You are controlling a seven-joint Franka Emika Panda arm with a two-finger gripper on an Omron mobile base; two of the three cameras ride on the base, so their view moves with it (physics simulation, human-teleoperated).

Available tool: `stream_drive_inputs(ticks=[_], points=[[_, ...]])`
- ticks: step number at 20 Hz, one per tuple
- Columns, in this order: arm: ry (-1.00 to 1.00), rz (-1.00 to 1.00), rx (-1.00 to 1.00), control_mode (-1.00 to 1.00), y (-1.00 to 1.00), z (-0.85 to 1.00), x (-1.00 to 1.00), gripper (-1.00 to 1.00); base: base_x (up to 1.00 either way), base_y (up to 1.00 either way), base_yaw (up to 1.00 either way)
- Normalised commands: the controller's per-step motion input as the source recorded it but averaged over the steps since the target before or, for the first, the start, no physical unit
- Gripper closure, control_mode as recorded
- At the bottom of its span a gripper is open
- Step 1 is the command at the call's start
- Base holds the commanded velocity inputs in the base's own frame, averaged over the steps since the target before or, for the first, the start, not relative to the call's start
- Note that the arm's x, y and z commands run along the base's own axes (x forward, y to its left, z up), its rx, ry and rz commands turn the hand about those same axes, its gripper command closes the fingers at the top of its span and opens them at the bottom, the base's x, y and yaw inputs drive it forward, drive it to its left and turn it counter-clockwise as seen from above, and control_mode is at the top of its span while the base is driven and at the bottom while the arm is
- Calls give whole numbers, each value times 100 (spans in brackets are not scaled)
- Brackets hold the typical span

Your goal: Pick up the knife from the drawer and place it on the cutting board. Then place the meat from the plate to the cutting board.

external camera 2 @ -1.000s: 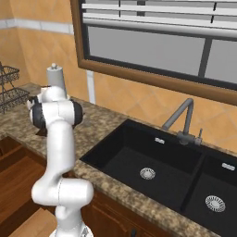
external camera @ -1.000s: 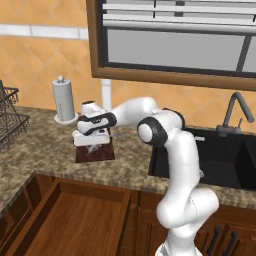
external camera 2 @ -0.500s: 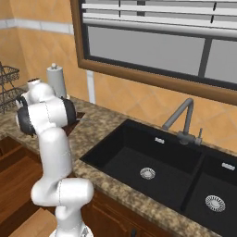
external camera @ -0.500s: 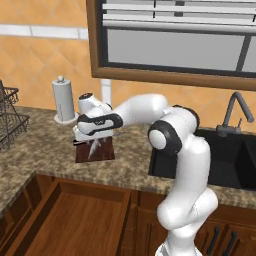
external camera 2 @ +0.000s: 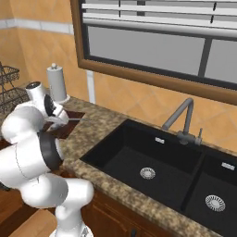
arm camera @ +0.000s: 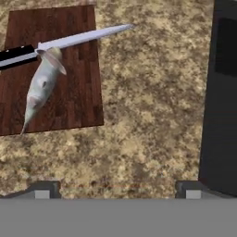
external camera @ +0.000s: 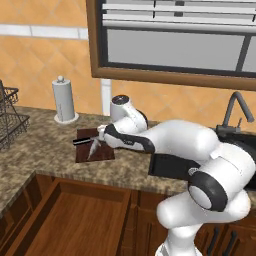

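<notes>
Our gripper (arm camera: 115, 187) stands with its jaws wide apart and holds nothing; in the hand view we see its two tips low at the bottom, over bare counter (arm camera: 148, 115), beside the board and not above it

From the task's things outward: the knife (arm camera: 65, 41) lies on the board (arm camera: 69, 78), across its far part, the black handle at one short side and the blade tip reaching out past the other edge onto the counter. Just under the knife lies the meat (arm camera: 41, 85), a pale fish-shaped piece, whose wide end touches or goes under the blade. So we judge that both things are already on the board and the task is almost finished. The drawer (external camera: 75, 220) is open below the counter, with a plain wood bottom. The sink (external camera 2: 152, 166) is to the right, and a paper towel roll (external camera: 64, 100) stands behind the board near the wall.

What can go wrong now, we think: the arm is low and near the board in the left base view, so a careless pull back could brush the overhanging blade tip and turn the knife off the board. The open drawer could also be hit if the base drives
</notes>
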Motion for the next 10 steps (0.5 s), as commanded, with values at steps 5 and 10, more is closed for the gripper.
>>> stream_drive_inputs(ticks=[5,10], points=[[-5,-7,7,-100,-100,70,-100,-100,0,0,0],[0,-9,0,-100,-100,91,-100,-100,0,0,0]])
